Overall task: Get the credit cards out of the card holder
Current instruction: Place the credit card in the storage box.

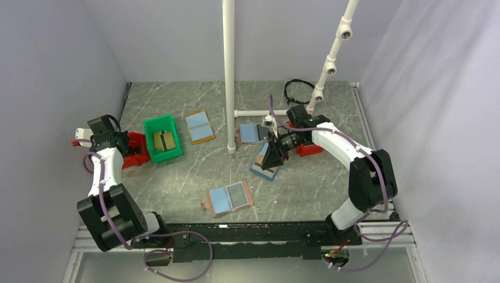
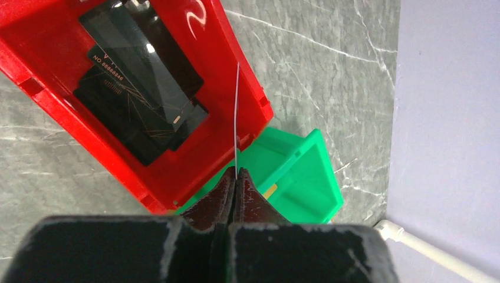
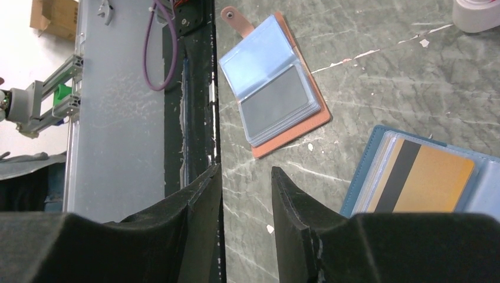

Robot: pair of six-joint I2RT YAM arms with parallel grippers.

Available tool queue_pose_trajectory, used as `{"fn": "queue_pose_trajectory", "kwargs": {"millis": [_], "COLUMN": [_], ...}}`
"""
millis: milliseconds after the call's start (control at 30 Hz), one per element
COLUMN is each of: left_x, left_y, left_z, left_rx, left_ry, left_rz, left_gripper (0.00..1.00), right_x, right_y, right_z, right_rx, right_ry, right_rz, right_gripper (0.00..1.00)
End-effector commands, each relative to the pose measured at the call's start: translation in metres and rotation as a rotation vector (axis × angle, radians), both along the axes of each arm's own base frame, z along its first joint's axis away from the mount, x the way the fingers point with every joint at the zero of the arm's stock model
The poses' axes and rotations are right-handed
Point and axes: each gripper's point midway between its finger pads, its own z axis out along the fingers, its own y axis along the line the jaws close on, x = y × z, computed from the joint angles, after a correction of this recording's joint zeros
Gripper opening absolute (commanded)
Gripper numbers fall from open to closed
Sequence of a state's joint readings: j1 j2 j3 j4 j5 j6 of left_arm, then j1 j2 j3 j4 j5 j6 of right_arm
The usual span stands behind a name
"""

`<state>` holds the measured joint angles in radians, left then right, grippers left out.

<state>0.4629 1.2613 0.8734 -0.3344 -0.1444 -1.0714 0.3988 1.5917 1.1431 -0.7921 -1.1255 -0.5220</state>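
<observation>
The card holder (image 1: 230, 199) lies open and flat on the bench (image 1: 330, 177), near the middle and closest to my arm bases. It is a thin bifold with a tan, leather-like rim, pale blue clear-plastic sleeves and a small snap tab (image 3: 234, 17). One half shows a dark grey card (image 3: 277, 106), matte and rectangular; the other half looks empty.

My right gripper (image 3: 246, 171) hovers above the bench, its jaws apart and holding nothing. It is beside a navy-rimmed holder (image 3: 364, 171) that shows a gold card (image 3: 439, 180) with a black stripe. The card holder is well apart from it.

To draw the card out cleanly, I judge that I should come down at the sleeve's open edge. I would pinch only the card's lip and pull along the pocket, not upward. The sleeve looks slick and the holder light, so it may slide or lift with the card.

My left gripper (image 2: 236, 175) has its jaws pressed together above a glossy red bin (image 2: 197, 156). Dark credit cards (image 2: 141, 94) lie stacked in that bin, and a green bin (image 2: 295, 177) sits just beside it. A thin pale line rises from the fingertips. It may be a card seen edge-on, but I cannot tell.
</observation>
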Motion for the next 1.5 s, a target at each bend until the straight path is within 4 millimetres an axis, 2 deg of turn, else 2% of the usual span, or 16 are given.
{"fn": "queue_pose_trajectory", "kwargs": {"millis": [0, 300, 533, 600, 700, 833, 933, 1033, 1167, 1367, 1467], "left_x": [0.011, 0.003, -0.006, -0.013, -0.024, -0.035, -0.039, -0.039, -0.037, -0.048, -0.061], "left_y": [0.005, 0.016, 0.022, 0.024, 0.025, 0.022, 0.015, -0.003, -0.043, -0.118, -0.155], "left_z": [0.009, 0.003, -0.011, -0.018, -0.023, -0.016, 0.001, 0.021, 0.041, 0.063, 0.074], "left_rx": [-0.021, -0.022, -0.047, -0.067, -0.092, -0.089, -0.076, -0.089, -0.109, -0.102, -0.126], "left_ry": [-0.073, -0.06, -0.023, 0.021, 0.099, 0.118, 0.061, -0.017, -0.115, -0.312, -0.418], "left_rz": [-0.005, 0.047, 0.092, 0.123, 0.156, 0.172, 0.151, 0.076, -0.15, -0.582, -0.776], "left_gripper": [0.0, 0.0, 0.02, 0.13, 0.42, 0.59, 0.63, 0.67, 0.72, 0.87, 0.89], "right_x": [0.002, 0.0, -0.001, -0.001, -0.002, -0.002, -0.003, -0.004, -0.006, -0.006, -0.009], "right_y": [0.001, 0.001, 0.001, 0.001, 0.001, 0.001, 0.001, 0.0, -0.001, 0.001, 0.004], "right_z": [0.004, 0.006, 0.009, 0.01, 0.011, 0.012, 0.013, 0.015, 0.017, 0.013, 0.009], "right_rx": [0.017, 0.027, 0.034, 0.034, 0.037, 0.04, 0.042, 0.043, 0.031, -0.013, -0.02], "right_ry": [-0.034, -0.032, -0.036, -0.037, -0.039, -0.041, -0.044, -0.056, -0.103, -0.188, -0.2], "right_rz": [0.021, 0.03, 0.035, 0.035, 0.037, 0.039, 0.043, 0.049, 0.058, 0.049, 0.062], "right_gripper": [0.39, 0.38, 0.38, 0.38, 0.37, 0.38, 0.37, 0.37, 0.37, 0.37, 0.37]}}
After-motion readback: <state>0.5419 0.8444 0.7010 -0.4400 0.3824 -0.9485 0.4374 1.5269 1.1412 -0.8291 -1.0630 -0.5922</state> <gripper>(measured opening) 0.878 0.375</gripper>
